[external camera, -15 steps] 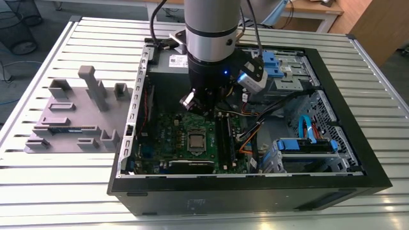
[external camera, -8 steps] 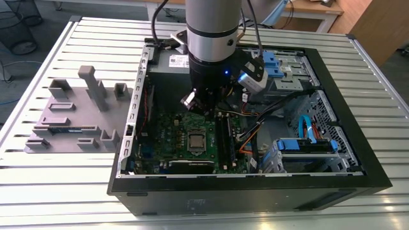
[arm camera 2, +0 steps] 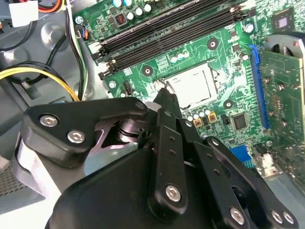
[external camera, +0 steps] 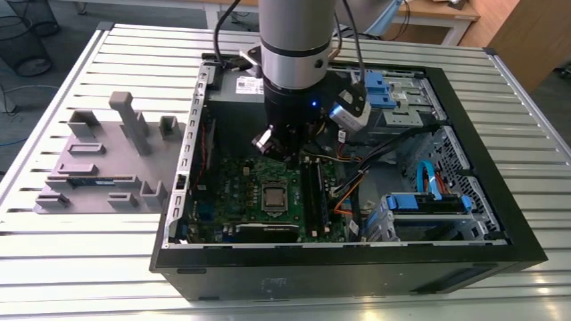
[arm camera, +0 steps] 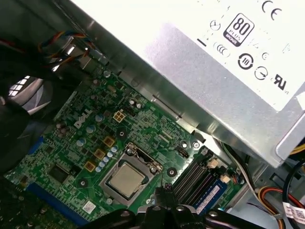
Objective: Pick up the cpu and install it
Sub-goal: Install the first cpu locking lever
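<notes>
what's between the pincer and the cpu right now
Bare green motherboard only. In the first wrist view the pincer hangs just off the socket frame where the cpu already sits.

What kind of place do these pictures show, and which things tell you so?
Probably a robotics lab or test workshop for computer assembly: an open computer case lies on a slatted metal table, a grey parts tray sits beside it, and office desks stand behind.

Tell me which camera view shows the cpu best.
The first wrist view: the cpu sits unobstructed in its socket, silver top clear. The second wrist view shows it glared white beyond the hand. The exterior view shows it small, below the arm.
</notes>
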